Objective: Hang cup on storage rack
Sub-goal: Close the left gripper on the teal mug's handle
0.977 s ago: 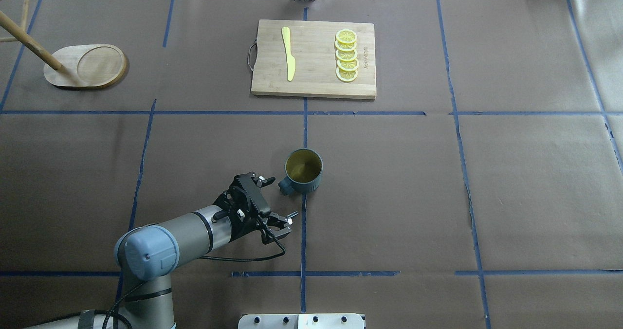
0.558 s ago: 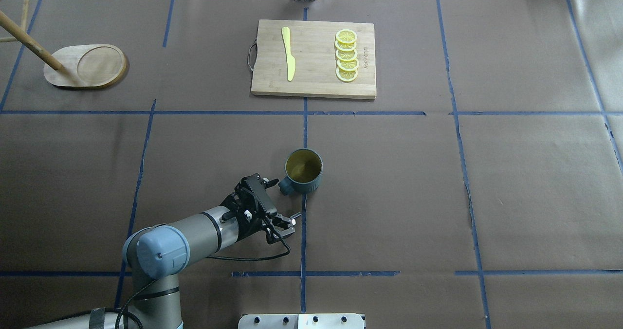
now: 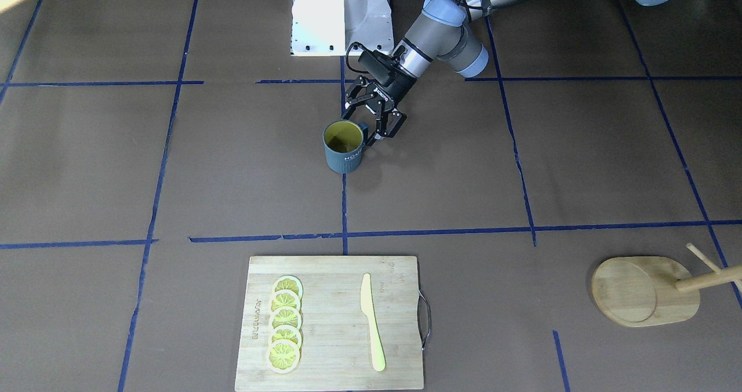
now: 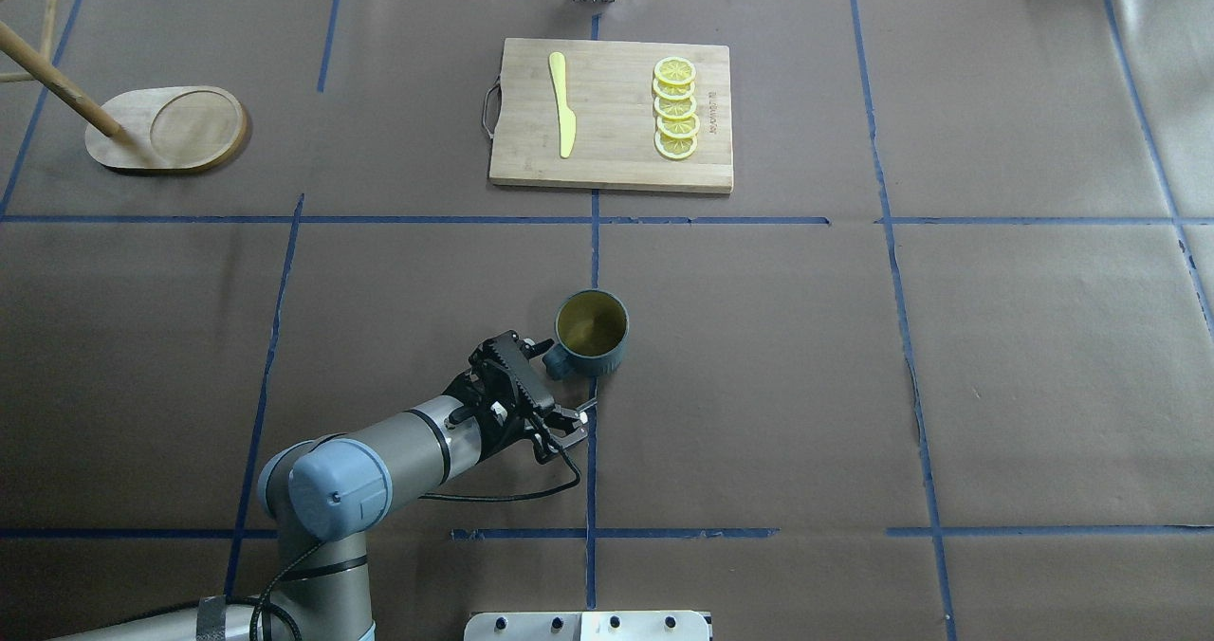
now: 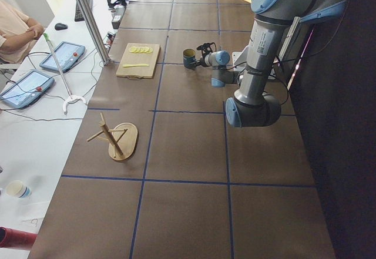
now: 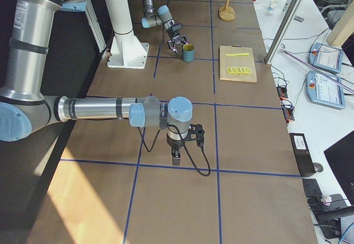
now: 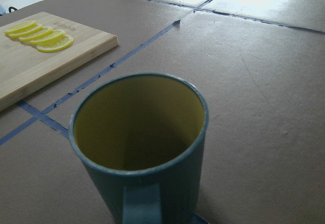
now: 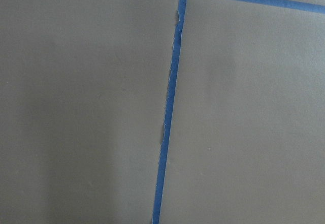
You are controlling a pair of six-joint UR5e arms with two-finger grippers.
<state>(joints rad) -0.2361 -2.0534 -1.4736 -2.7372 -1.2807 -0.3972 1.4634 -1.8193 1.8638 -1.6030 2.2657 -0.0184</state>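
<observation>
The dark blue-grey cup [image 4: 592, 330] with a yellow inside stands upright mid-table, its handle [image 4: 556, 365] pointing at the robot. My left gripper [image 4: 566, 375] is open, low at the table, with one finger on each side of the handle and no visible grip. The front-facing view shows the same: the left gripper [image 3: 364, 129] is beside the cup [image 3: 343, 148]. The left wrist view is filled by the cup [image 7: 139, 148]. The storage rack [image 4: 171, 129] stands at the far left. My right gripper [image 6: 177, 154] shows only in the exterior right view; it is open, above the table.
A wooden cutting board [image 4: 612, 148] with a yellow knife [image 4: 562, 102] and several lemon slices [image 4: 675, 108] lies beyond the cup. Blue tape lines cross the brown table cover. The robot's white base [image 3: 341, 15] stands behind the left arm.
My left gripper has barely moved; it was already at the cup's handle. The cup has not moved.
</observation>
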